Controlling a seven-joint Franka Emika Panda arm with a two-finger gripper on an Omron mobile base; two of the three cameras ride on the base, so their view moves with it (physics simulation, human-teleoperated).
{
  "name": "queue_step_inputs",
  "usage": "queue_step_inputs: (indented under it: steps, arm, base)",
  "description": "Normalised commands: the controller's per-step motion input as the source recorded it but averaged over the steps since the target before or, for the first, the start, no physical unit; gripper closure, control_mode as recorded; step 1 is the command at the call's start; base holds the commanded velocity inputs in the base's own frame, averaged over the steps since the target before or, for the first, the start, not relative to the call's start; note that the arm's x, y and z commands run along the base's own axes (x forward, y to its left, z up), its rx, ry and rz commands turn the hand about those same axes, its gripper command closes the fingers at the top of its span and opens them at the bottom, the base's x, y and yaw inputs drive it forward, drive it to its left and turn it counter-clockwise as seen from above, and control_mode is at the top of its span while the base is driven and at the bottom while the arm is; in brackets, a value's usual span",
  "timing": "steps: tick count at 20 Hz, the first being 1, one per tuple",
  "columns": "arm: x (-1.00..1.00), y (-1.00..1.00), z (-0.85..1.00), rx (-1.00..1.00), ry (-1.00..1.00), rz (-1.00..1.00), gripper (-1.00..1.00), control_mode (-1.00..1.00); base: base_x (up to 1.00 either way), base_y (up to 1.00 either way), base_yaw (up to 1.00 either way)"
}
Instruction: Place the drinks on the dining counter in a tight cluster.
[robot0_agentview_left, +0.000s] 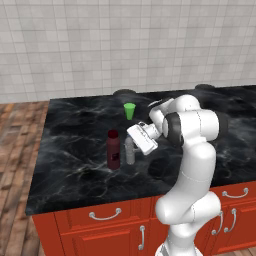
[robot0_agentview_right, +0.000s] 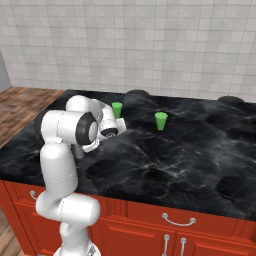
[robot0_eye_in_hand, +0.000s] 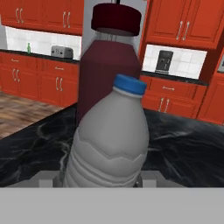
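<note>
On the black desk (robot0_agentview_left: 75, 150) we count: dark-red bottle (robot0_agentview_left: 113, 149); clear blue-capped bottle (robot0_agentview_left: 130, 150) just beside it, standing between the fingers of our claw (robot0_agentview_left: 134, 145), which clasps it; two green cups (robot0_agentview_left: 129, 111) behind.

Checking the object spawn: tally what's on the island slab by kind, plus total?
Bottles: 2 (dark-red bottle, clear bottle with blue cap)
Green cups: 2 (one, another)
Total: 4
</note>
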Motion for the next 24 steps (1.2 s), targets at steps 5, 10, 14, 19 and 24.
queue_step_inputs:
  steps: [5,10,14,19,24]
  arm:
    - [-0.09,-0.01,-0.02,0.0,-0.08,0.0,-1.0,-1.0]
    - [-0.1,0.0,0.0,0.0,-0.07,0.01,-1.0,-1.0]
    - [-0.06,-0.02,0.0,0.0,-0.06,0.0,-1.0,-1.0]
    - [-0.01,-0.1,0.0,0.0,-0.02,0.0,-1.0,-1.0]
    - [0.0,-0.19,0.0,0.03,0.0,0.0,-1.0,-1.0]
  base:
    - [0.0,0.0,0.0]
    - [0.0,0.0,0.0]
    - [0.0,0.0,0.0]
    - [0.0,0.0,0.0]
    - [0.0,0.0,0.0]
